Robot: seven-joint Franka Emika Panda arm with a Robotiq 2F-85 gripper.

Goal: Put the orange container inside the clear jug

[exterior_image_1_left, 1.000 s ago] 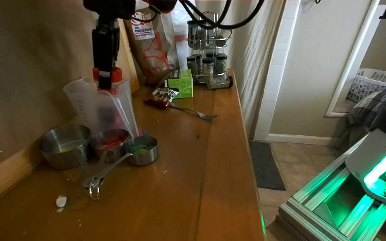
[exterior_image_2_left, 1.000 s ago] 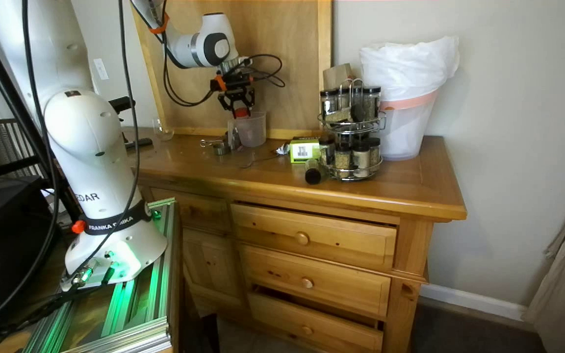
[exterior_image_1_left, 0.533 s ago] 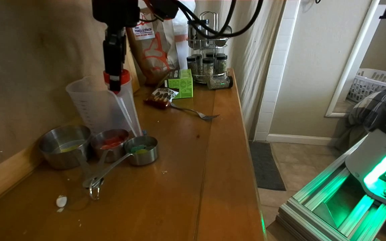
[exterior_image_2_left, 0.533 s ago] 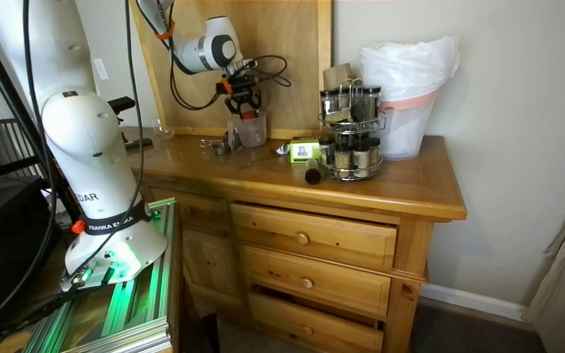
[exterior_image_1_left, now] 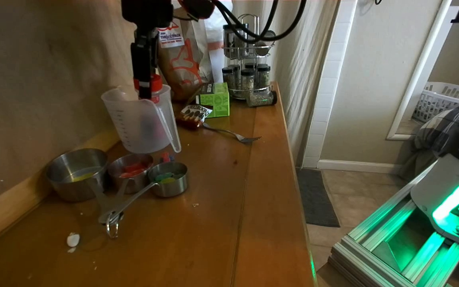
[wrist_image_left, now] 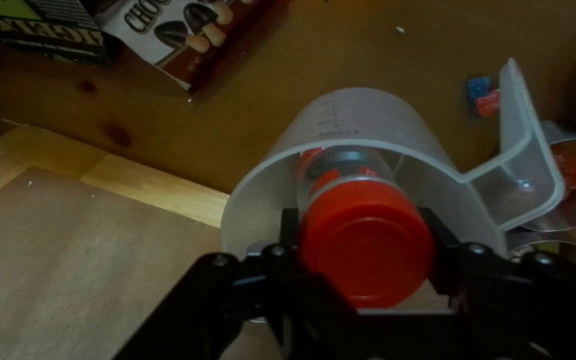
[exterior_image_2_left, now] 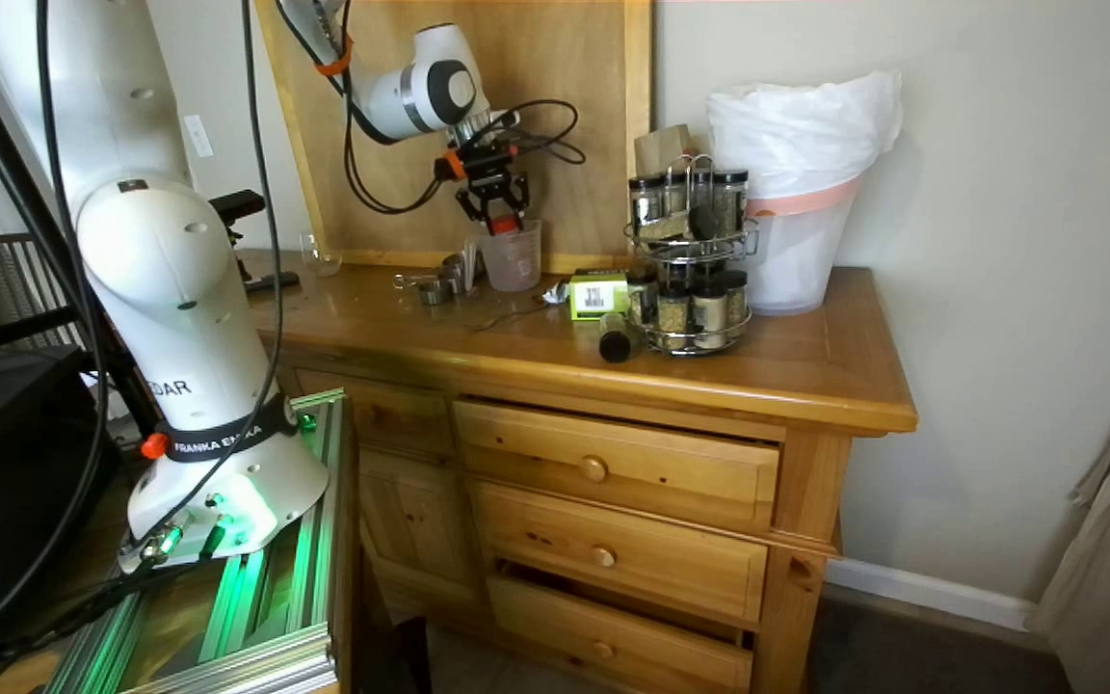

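Jug (exterior_image_1_left: 140,123) shifted, container (wrist_image_left: 366,232) (red-lidded) clamped in claw (wrist_image_left: 362,237)

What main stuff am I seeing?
Dresser: 1, brown, underneath
Measuring cups: 3, silver, on dresser
Small pieces: several, multicoloured, in or beside cups
Jug: 1, translucent, near cups
Container: 1, red-capped, partly inside jug
Rack: 1, silver, on dresser
Jars: several, black-lidded, on rack, one beside
Box: 1, green, near rack
Snack bag: 1, brown, beside box
Fork: 1, silver, near box
Paper bag: 1, brown, behind box
Bin: 1, white, near rack
Arm: 1, white, over dresser
Claw: 1, black, gripping container
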